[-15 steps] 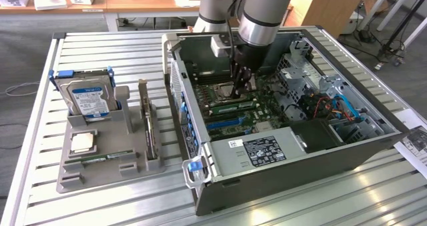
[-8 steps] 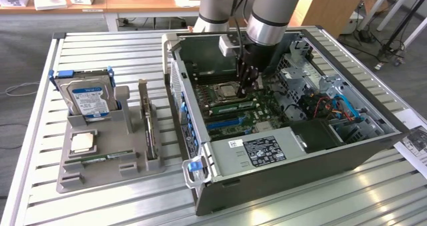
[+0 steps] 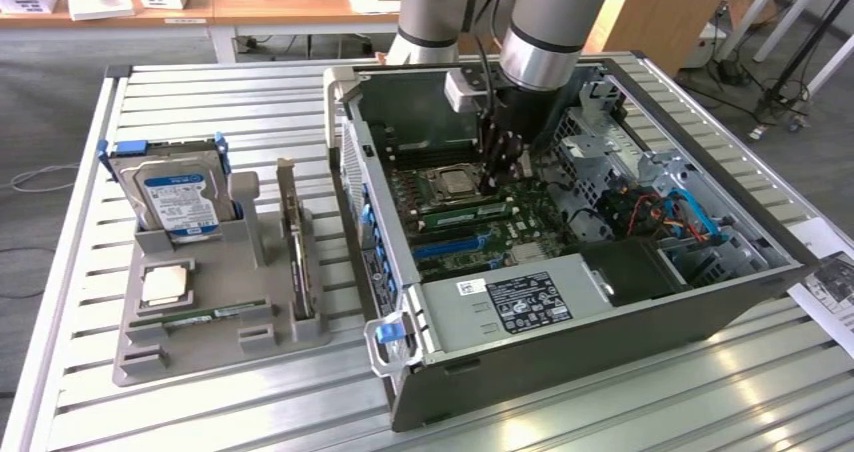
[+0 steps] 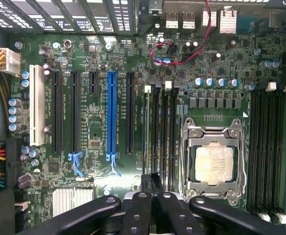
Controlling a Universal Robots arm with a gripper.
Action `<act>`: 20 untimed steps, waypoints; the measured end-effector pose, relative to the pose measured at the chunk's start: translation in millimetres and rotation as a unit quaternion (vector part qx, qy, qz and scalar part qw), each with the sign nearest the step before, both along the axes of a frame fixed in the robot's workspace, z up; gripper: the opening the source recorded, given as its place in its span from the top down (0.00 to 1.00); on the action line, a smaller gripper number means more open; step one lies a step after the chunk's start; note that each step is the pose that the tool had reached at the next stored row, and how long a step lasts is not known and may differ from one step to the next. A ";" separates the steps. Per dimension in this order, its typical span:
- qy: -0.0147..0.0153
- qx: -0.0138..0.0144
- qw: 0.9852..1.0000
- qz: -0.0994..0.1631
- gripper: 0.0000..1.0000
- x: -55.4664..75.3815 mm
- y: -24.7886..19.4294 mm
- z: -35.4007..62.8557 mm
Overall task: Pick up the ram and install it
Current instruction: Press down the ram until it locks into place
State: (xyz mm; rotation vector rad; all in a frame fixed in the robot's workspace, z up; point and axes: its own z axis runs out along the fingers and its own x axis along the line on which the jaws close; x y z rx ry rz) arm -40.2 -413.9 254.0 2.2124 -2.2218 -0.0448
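Hovering inside the computer case (image 3: 747, 272), the closed gripper (image 4: 150, 205) sits at the processor's (image 4: 214, 164) nine o'clock, perhaps pinching the ram (image 4: 148, 132); labels unreadable.

A green circuit board (image 4: 221, 68) dotted with small blue-topped cylinders is seen inside a dark grey computer case (image 3: 587, 352). One blue slot (image 4: 111, 115) is flanked by black ones, with a white slot (image 4: 35, 105) beside them. A silver processor (image 4: 214, 164) is framed in grey metal. The gripper (image 4: 150, 208) is black.
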 end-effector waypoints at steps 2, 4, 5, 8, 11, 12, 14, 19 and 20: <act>0.000 0.000 1.000 0.000 0.89 0.1 0.1 -1.3; 0.000 0.000 1.000 0.000 0.89 0.0 0.0 -4.5; 0.000 0.000 1.000 0.000 0.89 0.0 0.0 -5.8; 0.000 0.000 1.000 0.000 0.89 0.0 0.0 -6.3; 0.000 0.000 1.000 0.000 0.89 0.0 -0.6 -6.4; 0.000 0.000 1.000 0.000 0.89 0.0 -1.1 -6.4; 0.000 0.000 1.000 0.000 0.89 0.0 -1.2 -6.6; 0.000 0.000 1.000 0.000 0.89 0.0 -1.2 -11.2; 0.000 0.000 1.000 0.000 0.89 0.0 -1.3 -11.2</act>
